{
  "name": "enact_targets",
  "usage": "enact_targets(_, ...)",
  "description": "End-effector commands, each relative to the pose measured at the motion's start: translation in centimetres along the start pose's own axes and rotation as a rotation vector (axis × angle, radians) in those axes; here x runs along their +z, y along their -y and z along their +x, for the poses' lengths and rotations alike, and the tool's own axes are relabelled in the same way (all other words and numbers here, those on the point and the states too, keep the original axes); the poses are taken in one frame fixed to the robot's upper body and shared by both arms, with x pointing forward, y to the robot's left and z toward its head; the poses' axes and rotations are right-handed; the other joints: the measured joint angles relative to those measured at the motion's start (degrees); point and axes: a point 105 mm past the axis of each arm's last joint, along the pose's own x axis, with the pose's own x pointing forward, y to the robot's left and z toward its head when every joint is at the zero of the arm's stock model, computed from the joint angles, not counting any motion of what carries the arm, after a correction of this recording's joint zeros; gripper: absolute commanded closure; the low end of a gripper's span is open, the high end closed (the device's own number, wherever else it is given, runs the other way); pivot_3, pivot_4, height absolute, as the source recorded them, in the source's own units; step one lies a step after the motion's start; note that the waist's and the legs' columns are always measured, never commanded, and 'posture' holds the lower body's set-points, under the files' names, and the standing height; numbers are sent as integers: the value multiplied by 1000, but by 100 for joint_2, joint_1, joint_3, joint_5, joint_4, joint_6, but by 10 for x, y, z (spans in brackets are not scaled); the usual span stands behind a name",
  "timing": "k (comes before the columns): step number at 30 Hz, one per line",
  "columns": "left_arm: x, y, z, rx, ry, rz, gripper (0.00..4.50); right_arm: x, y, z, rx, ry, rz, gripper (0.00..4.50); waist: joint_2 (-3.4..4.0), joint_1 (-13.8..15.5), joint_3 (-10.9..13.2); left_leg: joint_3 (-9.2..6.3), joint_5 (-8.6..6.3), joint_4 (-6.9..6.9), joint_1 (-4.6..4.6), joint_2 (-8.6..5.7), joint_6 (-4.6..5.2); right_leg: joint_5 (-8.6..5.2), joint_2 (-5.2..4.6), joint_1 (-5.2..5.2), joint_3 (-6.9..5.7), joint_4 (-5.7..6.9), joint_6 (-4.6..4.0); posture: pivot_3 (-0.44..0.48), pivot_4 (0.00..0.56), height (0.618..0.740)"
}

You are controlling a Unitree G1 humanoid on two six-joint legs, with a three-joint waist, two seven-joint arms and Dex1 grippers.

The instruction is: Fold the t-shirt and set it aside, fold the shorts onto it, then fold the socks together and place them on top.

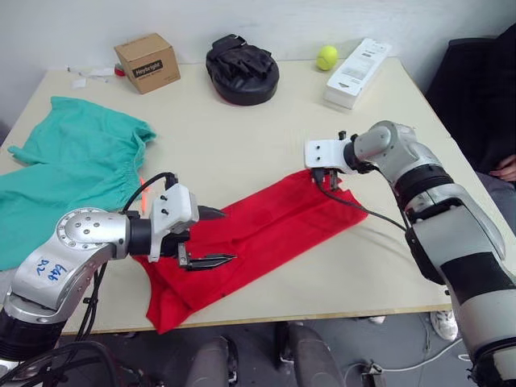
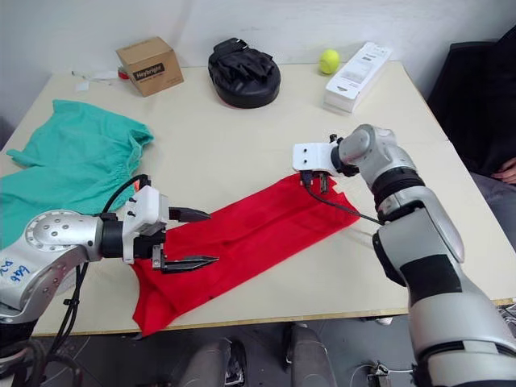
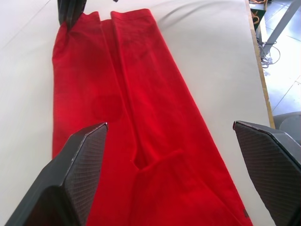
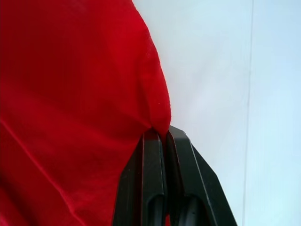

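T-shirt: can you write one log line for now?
t-shirt: folded strip on table | right hand: shut on far corner | left hand: open over near end

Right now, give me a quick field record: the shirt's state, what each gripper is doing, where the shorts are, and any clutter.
t-shirt: folded into a long red strip, lying diagonally near the table's front edge
right gripper: fingers shut, pinching the strip's far end
left gripper: fingers open, hovering over the strip's near end
shorts: teal-green, spread loosely at the robot's left, unfolded
socks: cannot tell where they are
clutter along far edge: cardboard box, black padded mitt, tennis ball, white box
table: light tabletop
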Motion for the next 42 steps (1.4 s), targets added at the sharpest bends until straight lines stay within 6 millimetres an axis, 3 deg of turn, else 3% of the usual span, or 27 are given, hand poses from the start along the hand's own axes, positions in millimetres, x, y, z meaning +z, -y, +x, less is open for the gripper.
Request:
enact_targets(1, 7, -1, -6, 44, 20, 39, 0, 4, 12, -8, -48, 26, 7, 3842, 0, -1, 0, 0, 0, 0, 0, 0, 0, 0, 0, 0, 0, 1, 0, 0, 150, 740)
enact_targets(5, 3, -4, -10, 64, 11, 17, 0, 7, 18, -17, -77, 86, 0, 2440, 1, -9, 1, -2, 1, -1, 0, 1, 1, 0, 0, 0, -1, 3, 0, 0, 150, 740)
enact_targets(8, -11, -18, -22, 87, -28, -37, 0, 2, 19, -37, -86, 168, -14, 1359, 6, -8, 3, -2, 0, -2, 0, 1, 1, 0, 1, 0, -2, 1, 0, 0, 150, 740)
enact_targets(10, -21, -28, -31, 96, -65, -58, 0, -5, 15, -47, -89, 192, -34, 684, 6, -3, 3, -3, 0, -2, 1, 1, 1, 0, 2, 0, -5, 1, 0, 0, 150, 740)
enact_targets(12, -36, -44, -41, 121, -151, -57, 0, -22, -2, -60, -63, 205, -71, 17, 4, 30, 3, -3, 0, -3, 2, 0, 1, 0, 2, 2, -6, 1, 0, 0, 150, 740)
enact_targets(17, -66, -66, -66, 121, -320, -106, 0, -46, -53, -85, 3, 205, -235, 17, 10, 37, 6, -6, -1, -4, -2, -4, 3, 2, -1, 7, -15, -6, 5, 0, 150, 740)
enact_targets(23, -87, -81, -68, 115, -389, -229, 0, -40, -110, -89, 103, 284, -383, 17, 14, -4, 13, 14, -3, -6, 19, 5, 1, 3, 14, 9, 2, 2, 7, 0, 150, 740)
enact_targets(26, -93, -84, -65, 98, -398, -274, 0, -41, -117, -84, 103, 278, -388, 17, 5, -13, 17, 28, -2, -5, 33, 7, -2, 3, 19, 10, 18, 15, 7, 0, 150, 740)
enact_targets(31, -97, -80, -62, 55, -417, -293, 0, -41, -110, -78, 54, 268, -360, 17, -9, 4, 12, 27, -2, -1, 33, 12, -4, 0, 22, 9, 21, 17, 2, 0, 150, 740)
enact_targets(36, -98, -68, -61, -6, -424, -322, 1237, -44, -103, -67, 29, 249, -323, 0, -13, -8, 10, 29, -2, 4, 35, 12, -4, -1, 21, 9, 24, 25, 0, 0, 150, 740)
enact_targets(39, -99, -65, -60, -16, -430, -326, 2196, -46, -105, -60, 29, 237, -321, 579, -18, -2, 6, 28, -2, 5, 36, 12, -4, -2, 21, 9, 25, 27, -2, 0, 150, 740)
enact_targets(42, -100, -64, -59, -22, -434, -329, 3098, -48, -107, -56, 38, 229, -326, 1558, -21, -3, 5, 28, -2, 8, 36, 12, -4, -2, 20, 10, 26, 29, -2, 0, 150, 740)
